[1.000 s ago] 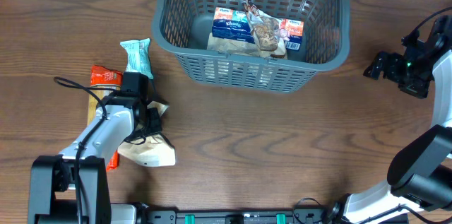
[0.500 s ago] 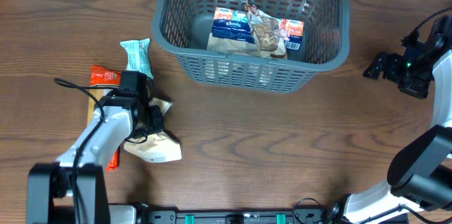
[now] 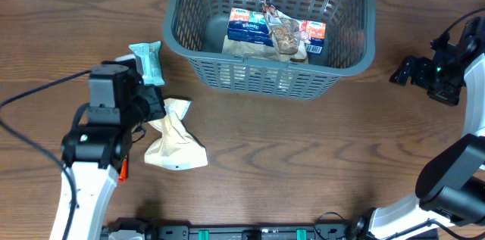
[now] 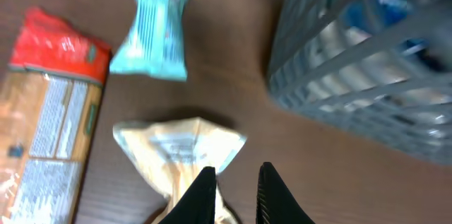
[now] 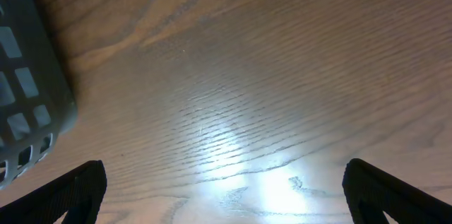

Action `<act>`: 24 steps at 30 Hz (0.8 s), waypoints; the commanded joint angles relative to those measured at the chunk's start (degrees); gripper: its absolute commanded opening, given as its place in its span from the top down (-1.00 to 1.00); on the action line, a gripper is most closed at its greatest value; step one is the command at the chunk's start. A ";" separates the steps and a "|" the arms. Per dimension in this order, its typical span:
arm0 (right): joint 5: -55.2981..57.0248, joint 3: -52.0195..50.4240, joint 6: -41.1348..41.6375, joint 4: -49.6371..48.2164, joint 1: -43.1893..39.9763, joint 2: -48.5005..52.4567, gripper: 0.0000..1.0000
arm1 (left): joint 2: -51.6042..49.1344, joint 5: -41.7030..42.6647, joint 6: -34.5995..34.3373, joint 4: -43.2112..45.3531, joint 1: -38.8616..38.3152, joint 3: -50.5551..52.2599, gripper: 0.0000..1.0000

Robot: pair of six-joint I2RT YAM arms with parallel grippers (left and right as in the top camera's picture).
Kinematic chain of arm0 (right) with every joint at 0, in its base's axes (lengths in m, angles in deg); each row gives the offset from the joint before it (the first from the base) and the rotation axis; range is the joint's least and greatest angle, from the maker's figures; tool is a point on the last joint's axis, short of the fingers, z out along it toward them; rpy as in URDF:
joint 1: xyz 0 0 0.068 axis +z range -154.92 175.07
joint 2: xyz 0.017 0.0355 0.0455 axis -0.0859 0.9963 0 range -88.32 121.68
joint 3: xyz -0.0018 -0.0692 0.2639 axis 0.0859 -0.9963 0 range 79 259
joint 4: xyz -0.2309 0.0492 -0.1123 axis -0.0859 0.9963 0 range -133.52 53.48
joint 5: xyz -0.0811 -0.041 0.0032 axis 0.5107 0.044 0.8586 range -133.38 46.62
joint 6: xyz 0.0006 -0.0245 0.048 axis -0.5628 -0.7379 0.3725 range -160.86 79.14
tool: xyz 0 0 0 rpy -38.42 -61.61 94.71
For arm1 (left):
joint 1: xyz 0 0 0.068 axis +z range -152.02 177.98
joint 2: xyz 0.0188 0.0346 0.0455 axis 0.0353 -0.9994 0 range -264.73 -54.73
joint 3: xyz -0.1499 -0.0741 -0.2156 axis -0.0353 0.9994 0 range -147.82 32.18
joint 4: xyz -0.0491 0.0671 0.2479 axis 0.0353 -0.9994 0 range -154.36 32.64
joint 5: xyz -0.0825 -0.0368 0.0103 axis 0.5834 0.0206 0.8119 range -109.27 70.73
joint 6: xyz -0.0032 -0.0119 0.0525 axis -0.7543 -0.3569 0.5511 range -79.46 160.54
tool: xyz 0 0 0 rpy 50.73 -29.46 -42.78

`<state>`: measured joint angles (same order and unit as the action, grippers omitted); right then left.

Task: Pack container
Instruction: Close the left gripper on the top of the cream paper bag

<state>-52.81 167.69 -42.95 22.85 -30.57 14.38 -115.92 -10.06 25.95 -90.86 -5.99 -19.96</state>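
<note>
The basket (image 3: 258,77) is set at the far middle of the table (image 3: 303,157), with tissue packs (image 3: 250,26) and a snack bag (image 3: 286,39) lying inside it. The left gripper (image 4: 236,196) is empty and nearly closed, high above a beige packet (image 4: 176,143), in front of the basket and to its left. A teal packet (image 4: 155,26) and a red-topped packet (image 4: 49,111) are seen lying near the beige one. The right gripper (image 5: 226,189) is spread wide over bare wood, to the right of the basket.
</note>
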 commanded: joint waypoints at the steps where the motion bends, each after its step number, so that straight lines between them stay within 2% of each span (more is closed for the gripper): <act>1: -0.48 -0.31 -0.33 0.00 -0.13 0.20 -0.98 | 0.26 -2.47 0.35 -2.14 -0.09 -1.07 0.68; 2: -0.50 -0.31 -0.33 0.00 -0.13 0.20 -0.99 | -0.26 -3.69 0.35 -3.39 -0.09 -1.07 0.66; 5: -0.48 -0.31 -0.35 0.00 -0.13 0.20 -0.99 | -2.86 -5.05 0.35 -6.19 -0.09 -0.85 0.43; 7: -0.50 -0.31 -0.33 0.00 -0.15 0.20 -0.99 | -5.05 -5.01 0.35 -6.56 -0.09 -0.42 0.07; 9: -0.50 -0.31 -0.33 0.04 -0.13 0.20 -0.99 | -7.58 -4.94 0.33 -6.56 -0.09 0.09 -0.17; 10: -0.50 -0.31 -0.33 0.04 -0.13 0.20 -0.98 | -8.81 -4.94 0.33 -6.58 -0.09 0.28 -0.22; 19: -0.50 -0.31 -0.33 0.07 -0.13 0.20 -0.98 | -20.24 -4.96 0.33 -6.54 -0.09 0.48 -0.42; 24: -0.52 -0.31 -0.33 0.07 -0.13 0.20 -0.98 | -25.18 -4.94 0.31 -5.29 -0.11 1.64 -0.45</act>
<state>-52.81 167.69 -42.95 22.87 -30.57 14.38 -138.74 -13.95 25.77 -96.43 -5.99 -19.72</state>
